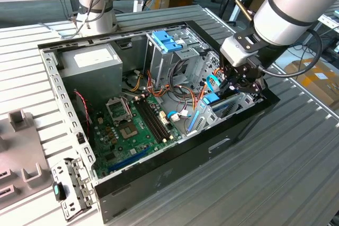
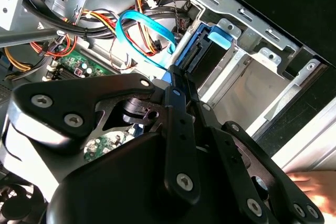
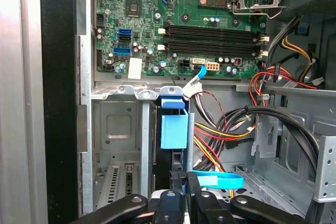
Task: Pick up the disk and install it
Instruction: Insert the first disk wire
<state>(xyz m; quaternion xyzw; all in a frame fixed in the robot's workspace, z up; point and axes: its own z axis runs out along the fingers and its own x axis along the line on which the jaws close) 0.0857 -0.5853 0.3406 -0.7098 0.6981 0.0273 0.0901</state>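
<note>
The disk (image 1: 211, 99) stands on edge in a slot of the metal drive cage (image 1: 235, 104) at the exterior view's right end of the open computer case. Its blue plastic rail (image 3: 174, 129) and dark body show in both wrist views, sunk between the cage walls (image 3: 118, 124). My gripper (image 1: 228, 86) hangs directly over that slot. Its black fingers (image 2: 178, 93) are nearly shut, and their tips (image 3: 176, 179) grip the blue rail (image 2: 197, 51) at the disk's outer end. I hold the rail between the fingers.
Bundled cables (image 1: 185, 93) and a light-blue data cable (image 2: 142, 30) crowd the space beside the cage. The green motherboard (image 1: 132, 125), grey power supply (image 1: 90, 67) and a blue bracket (image 1: 167, 41) fill the case. A person's hand (image 2: 310, 184) shows outside the case wall.
</note>
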